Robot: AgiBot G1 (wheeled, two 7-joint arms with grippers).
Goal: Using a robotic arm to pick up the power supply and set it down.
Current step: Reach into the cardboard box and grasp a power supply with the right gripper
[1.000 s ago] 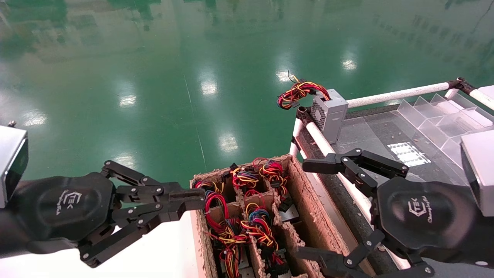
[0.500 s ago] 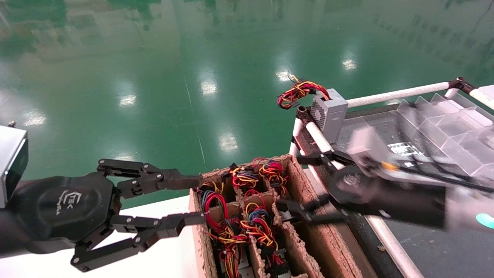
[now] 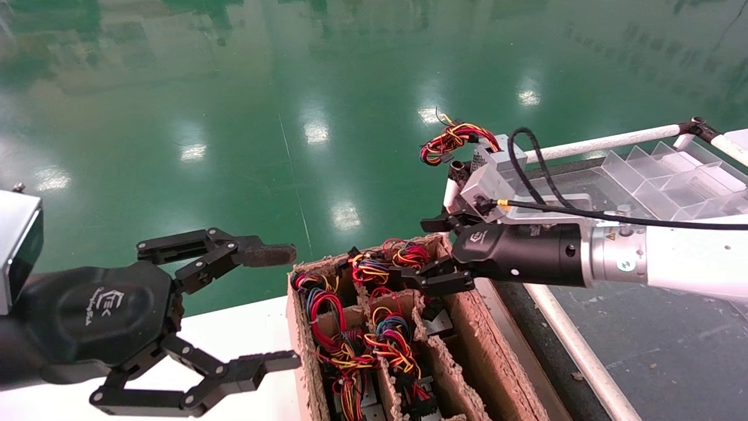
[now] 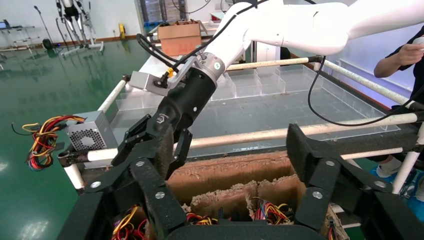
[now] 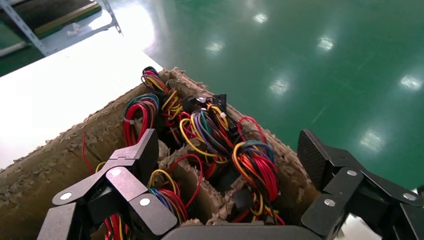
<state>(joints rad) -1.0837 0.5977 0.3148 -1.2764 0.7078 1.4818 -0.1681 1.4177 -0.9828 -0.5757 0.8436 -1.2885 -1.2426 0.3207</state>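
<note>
Several power supplies sit in the cells of a torn cardboard box, mostly hidden under red, yellow and black wire bundles. My right gripper, all black with the TEK logo, hangs open just above the box's far end. Its fingers straddle the wire bundle of the far-right cell's power supply without touching it. In the right wrist view the right gripper is open over that bundle. One more power supply stands upright on the table's corner. My left gripper, with a brownish worn fingertip, is wide open beside the box's left wall.
A dark table with white rails lies right of the box. Clear plastic dividers stand at its far side. A white surface runs under my left gripper. Green floor lies beyond. A person's arm shows at the table's right end in the left wrist view.
My right arm swung in from the lower right and turned sideways, bringing its open gripper over the box's far end. My left gripper went from nearly shut to wide open.
</note>
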